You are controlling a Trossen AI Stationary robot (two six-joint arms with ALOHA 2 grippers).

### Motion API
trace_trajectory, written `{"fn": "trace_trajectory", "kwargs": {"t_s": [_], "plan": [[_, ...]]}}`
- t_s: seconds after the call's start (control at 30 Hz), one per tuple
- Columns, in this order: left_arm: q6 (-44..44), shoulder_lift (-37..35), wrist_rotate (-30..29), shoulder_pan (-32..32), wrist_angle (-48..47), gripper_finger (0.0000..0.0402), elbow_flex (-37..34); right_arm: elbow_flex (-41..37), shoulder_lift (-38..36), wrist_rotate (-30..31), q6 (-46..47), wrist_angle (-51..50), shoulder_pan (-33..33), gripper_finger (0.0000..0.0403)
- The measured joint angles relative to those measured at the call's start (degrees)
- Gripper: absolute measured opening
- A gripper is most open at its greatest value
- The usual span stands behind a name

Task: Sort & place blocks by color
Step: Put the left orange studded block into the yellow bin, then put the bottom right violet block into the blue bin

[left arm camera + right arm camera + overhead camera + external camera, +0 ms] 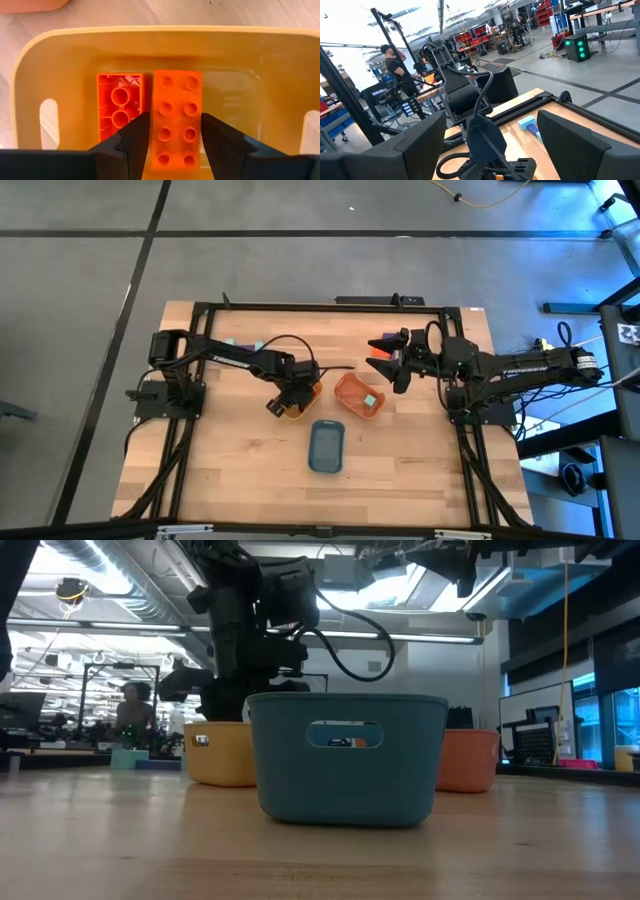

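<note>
I have the left claw (171, 145) down inside the yellow tray (60, 55), its two dark fingers (131, 145) set on either long side of an orange block (176, 117) lying studs up on the tray floor. The fingers sit close against the block's sides, but I cannot tell whether they press it or only flank it. Touching that block along its long edge lies a second orange block (119, 105), turned hollow side up.

From above, the yellow tray (296, 410) sits mostly hidden under my left arm. The orange tray (352, 388) lies just beside it, toward the right arm, with a teal block (370, 400) inside. The blue tray (326, 446) is near the yellow one, toward the counter's (240, 470) front edge.

The right claw (382, 356) hangs beyond the orange tray, well apart from the yellow one, fingers spread and holding nothing. Farther from the yellow tray, by the left arm's base, a teal block (526, 121) and a purple block (534, 130) lie touching on the counter.

A person (395, 67) stands in the room behind.
</note>
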Motion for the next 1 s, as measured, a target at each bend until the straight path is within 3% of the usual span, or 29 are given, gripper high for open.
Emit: {"fn": "trace_trajectory", "kwargs": {"t_s": [0.33,0.57,0.7,0.9,1.0], "plan": [[-3.73,-0.77,-4.6,-0.32,-2.0,0.0179,0.4,0.0,0.0,-0.02,0.0,0.02,0.02,0.0316],[-6.17,-5.52,-6.01,-0.23,-12.52,0.018,6.97,0.0,0.0,-0.46,0.0,0.14,0.02,0.0316],[-11.96,-10.75,-5.0,1.28,-14.97,0.0181,10.34,0.0,0.0,-0.5,0.04,0.28,0.02,0.0316],[-27.77,-22.97,4.32,5.61,-7.41,0.0181,10.21,0.0,0.0,-0.54,0.15,0.28,0.04,0.0316],[-34.21,-29.74,4.6,6.58,2.17,0.0179,7.0,0.0,0.02,-0.54,0.17,0.27,0.04,0.0316]]}}
